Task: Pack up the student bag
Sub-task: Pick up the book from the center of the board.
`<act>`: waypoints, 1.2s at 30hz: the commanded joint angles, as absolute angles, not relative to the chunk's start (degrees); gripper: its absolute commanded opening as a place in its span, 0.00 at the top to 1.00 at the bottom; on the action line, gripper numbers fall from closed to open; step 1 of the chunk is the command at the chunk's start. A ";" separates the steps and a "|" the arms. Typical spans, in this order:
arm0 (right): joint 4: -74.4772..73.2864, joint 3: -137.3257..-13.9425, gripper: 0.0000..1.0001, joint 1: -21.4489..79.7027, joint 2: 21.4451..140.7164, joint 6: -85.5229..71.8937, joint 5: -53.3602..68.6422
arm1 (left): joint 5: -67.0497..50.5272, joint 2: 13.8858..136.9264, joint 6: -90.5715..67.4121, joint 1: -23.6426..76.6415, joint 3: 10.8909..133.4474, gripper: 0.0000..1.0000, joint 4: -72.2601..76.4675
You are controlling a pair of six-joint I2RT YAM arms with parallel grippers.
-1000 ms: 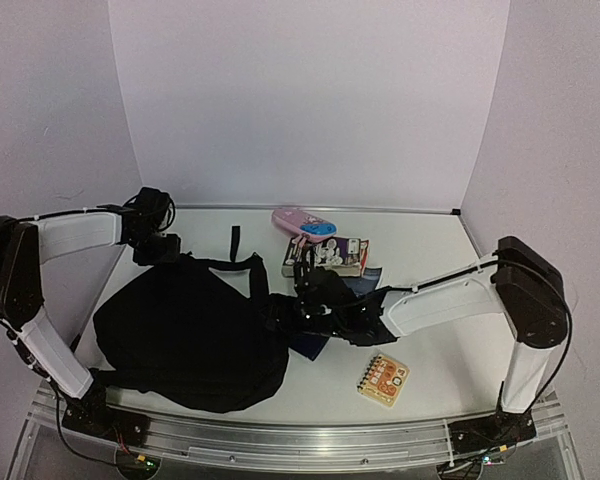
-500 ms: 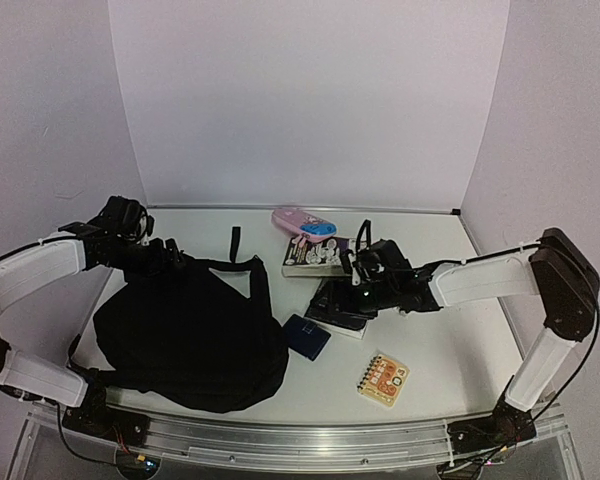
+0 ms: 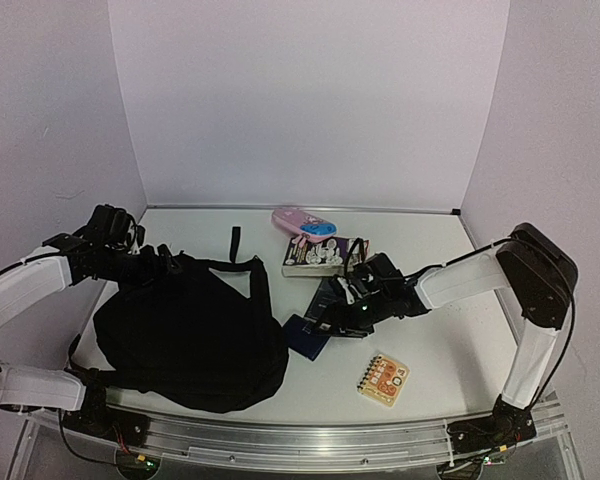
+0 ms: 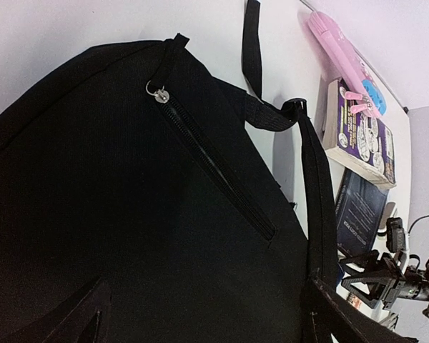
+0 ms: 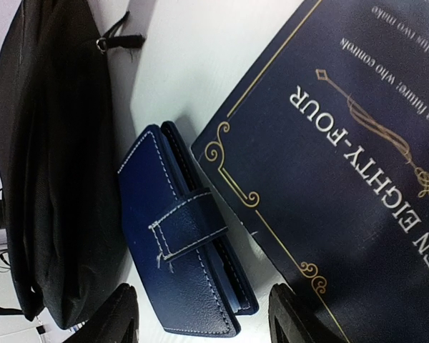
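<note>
Worktop (image 3: 450,330) shows bare white to the right of the right arm and along the back wall. The student bag (image 3: 190,335) lies flat at the left, its near edge close to the front rim, with one strap (image 3: 235,240) reaching toward the back. Over the bag's upper edge the left fingers (image 4: 79,318) are spread wide, holding nothing. The right fingers (image 5: 121,314) are parted astride the end of a blue wallet (image 5: 186,250), wedged just beside the bag and a dark-blue book (image 5: 329,143).
</note>
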State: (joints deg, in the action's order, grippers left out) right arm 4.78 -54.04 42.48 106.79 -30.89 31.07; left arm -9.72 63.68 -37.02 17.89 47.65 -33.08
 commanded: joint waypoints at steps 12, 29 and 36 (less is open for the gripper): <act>5.34 -54.71 0.75 42.22 111.62 -30.59 31.38 | -12.95 61.20 -38.78 17.76 45.89 0.08 -32.77; 6.34 -50.92 1.00 42.75 82.65 -40.21 23.45 | -17.00 60.77 -38.29 30.05 53.20 0.07 -20.68; 13.55 -52.83 1.00 48.97 77.44 -46.04 23.86 | -29.49 62.23 -39.39 34.75 55.27 0.04 -7.42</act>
